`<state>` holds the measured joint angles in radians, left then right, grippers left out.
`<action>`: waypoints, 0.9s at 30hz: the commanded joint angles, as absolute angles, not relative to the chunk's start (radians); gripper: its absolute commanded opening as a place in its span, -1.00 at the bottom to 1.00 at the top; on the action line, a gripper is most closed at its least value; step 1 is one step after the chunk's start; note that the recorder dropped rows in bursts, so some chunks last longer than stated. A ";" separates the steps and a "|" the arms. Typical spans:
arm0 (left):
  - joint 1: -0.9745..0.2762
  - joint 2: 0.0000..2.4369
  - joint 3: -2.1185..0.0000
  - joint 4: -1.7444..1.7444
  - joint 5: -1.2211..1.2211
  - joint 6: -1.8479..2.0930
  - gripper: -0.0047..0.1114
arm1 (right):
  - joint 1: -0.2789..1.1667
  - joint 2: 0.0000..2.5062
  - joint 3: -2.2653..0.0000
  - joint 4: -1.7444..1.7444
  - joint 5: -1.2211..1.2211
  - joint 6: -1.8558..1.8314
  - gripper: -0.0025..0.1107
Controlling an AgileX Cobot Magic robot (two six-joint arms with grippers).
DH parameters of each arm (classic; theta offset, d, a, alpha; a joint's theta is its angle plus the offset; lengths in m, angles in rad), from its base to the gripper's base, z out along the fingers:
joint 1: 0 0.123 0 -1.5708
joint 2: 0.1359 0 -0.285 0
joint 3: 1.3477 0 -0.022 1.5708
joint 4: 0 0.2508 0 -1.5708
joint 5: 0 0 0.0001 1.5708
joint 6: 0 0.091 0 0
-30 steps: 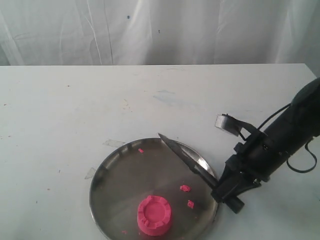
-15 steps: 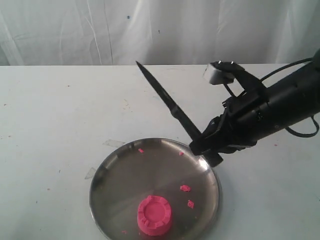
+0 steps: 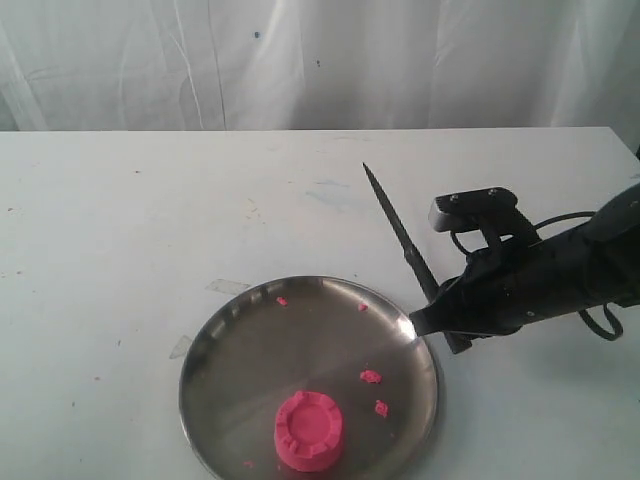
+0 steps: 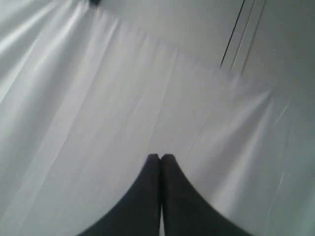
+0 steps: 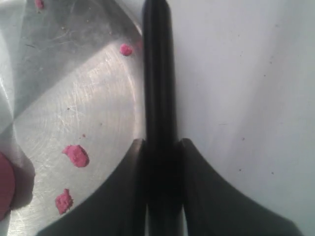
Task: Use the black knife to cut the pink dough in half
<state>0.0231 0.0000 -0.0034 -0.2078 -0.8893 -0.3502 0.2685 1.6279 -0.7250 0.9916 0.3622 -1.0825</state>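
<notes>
Right claw [image 3: 437, 318] clamped on knife [image 3: 400, 233] handle, blade angled up over desk [image 3: 120, 220]. Dough [image 3: 308, 429] sits uncut on plate [image 3: 230, 345]. Recommend lowering blade level across dough's centre before pressing. Left claw [image 4: 161, 158] pinched closed, holding nothing.

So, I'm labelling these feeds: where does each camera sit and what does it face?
Exterior: off the arms, looking down on the table, plate, dough and right gripper.
Left wrist: faces pale curtain; shut left gripper shows.
Right wrist: looks along the knife over the plate rim.
Exterior and right wrist share knife, plate, dough.
</notes>
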 commanded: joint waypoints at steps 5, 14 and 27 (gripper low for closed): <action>0.018 0.000 -0.028 -0.111 -1.221 -0.419 -0.92 | 0.271 1.650 -0.718 1.002 0.361 -1.107 -0.96; 0.018 0.000 -0.175 -0.047 -1.221 -0.542 -0.92 | 0.271 1.648 -0.689 1.043 0.388 -1.107 -0.96; 0.018 0.336 -0.427 0.535 -0.274 -0.381 -0.92 | 0.272 1.525 -0.776 1.092 0.709 -1.123 -0.96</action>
<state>0.0231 0.1938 -0.4566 0.4418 -0.3623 -0.2989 0.2685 1.5714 -0.7340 1.0718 0.6019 -1.1092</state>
